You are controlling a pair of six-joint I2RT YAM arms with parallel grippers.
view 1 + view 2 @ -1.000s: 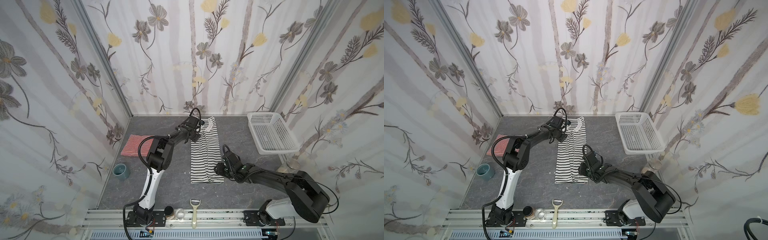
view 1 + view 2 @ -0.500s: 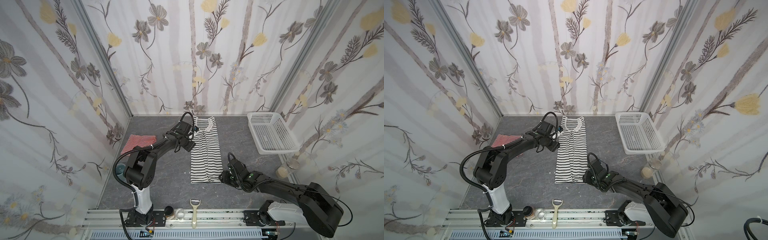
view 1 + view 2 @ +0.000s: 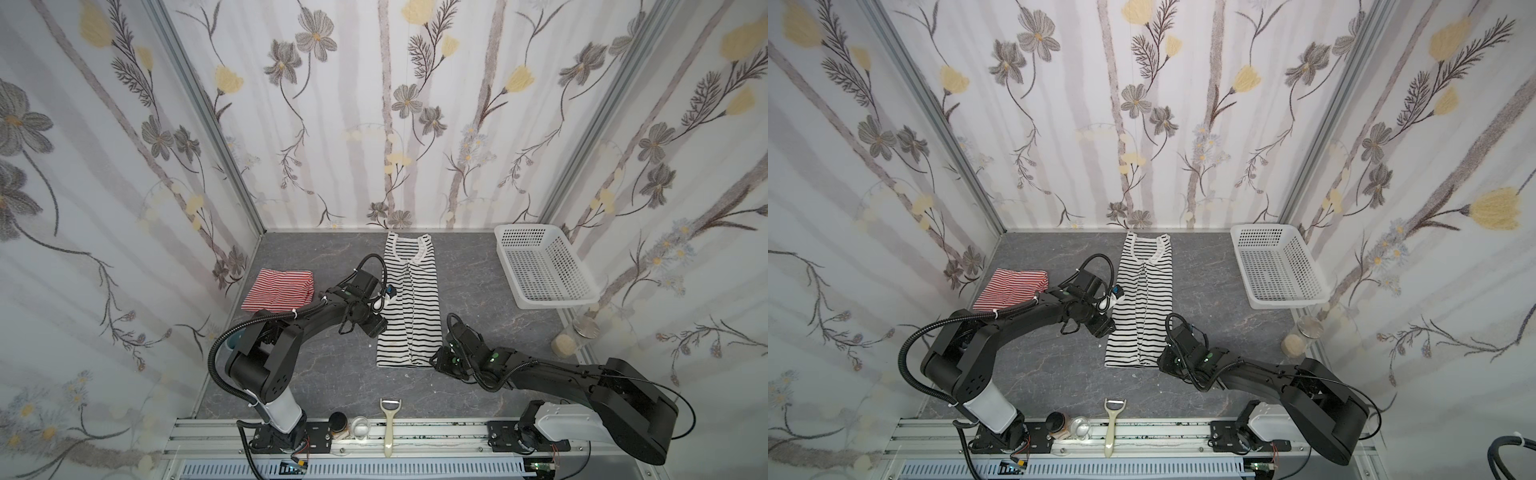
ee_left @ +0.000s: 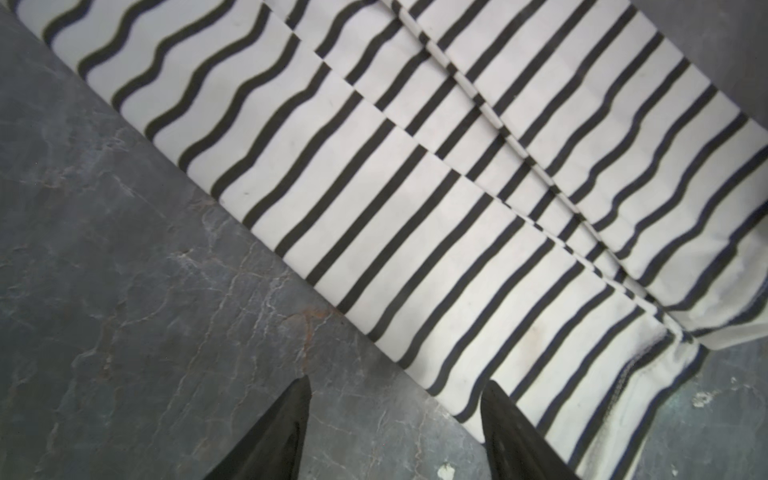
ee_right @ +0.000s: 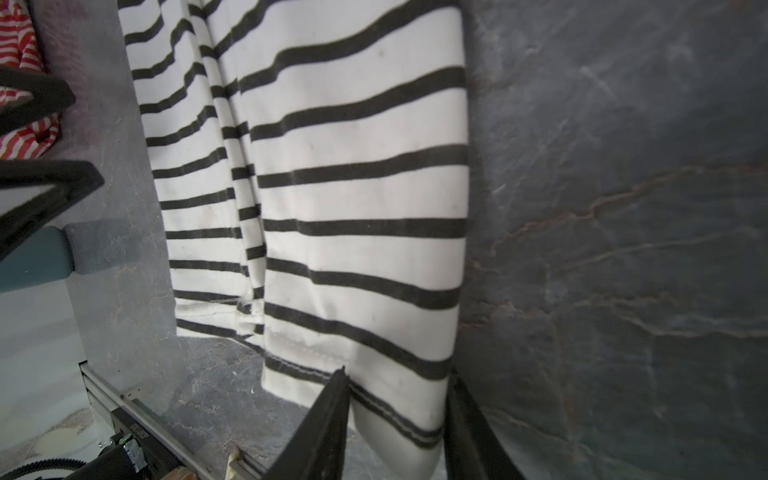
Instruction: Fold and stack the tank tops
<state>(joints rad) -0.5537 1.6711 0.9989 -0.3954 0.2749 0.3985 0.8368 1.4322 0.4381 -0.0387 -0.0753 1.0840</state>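
Note:
The white tank top with thin black stripes (image 3: 411, 299) (image 3: 1144, 299) lies flat mid-table, folded lengthwise, neck toward the back wall. The red-and-white tank top (image 3: 278, 289) (image 3: 1013, 286) sits folded at the left. My left gripper (image 3: 374, 328) (image 4: 397, 384) hovers open over the black-striped top's left edge, one fingertip over cloth, one over bare table, nothing between them. My right gripper (image 3: 436, 361) (image 5: 399, 374) is at the near right hem corner. Its fingers are partly closed and still apart, with the corner of the cloth (image 5: 332, 166) bulging between them.
A white perforated basket (image 3: 544, 266) stands at the back right, with two jars (image 3: 582, 328) near the right wall. A peeler (image 3: 389, 424) and small jars (image 3: 338, 422) lie at the front rail. A teal cup (image 3: 235, 338) is partly hidden behind the left arm.
My left gripper came from the neck end down the top's left edge toward the front. My right gripper slid to the near right hem corner and its jaws narrowed around it.

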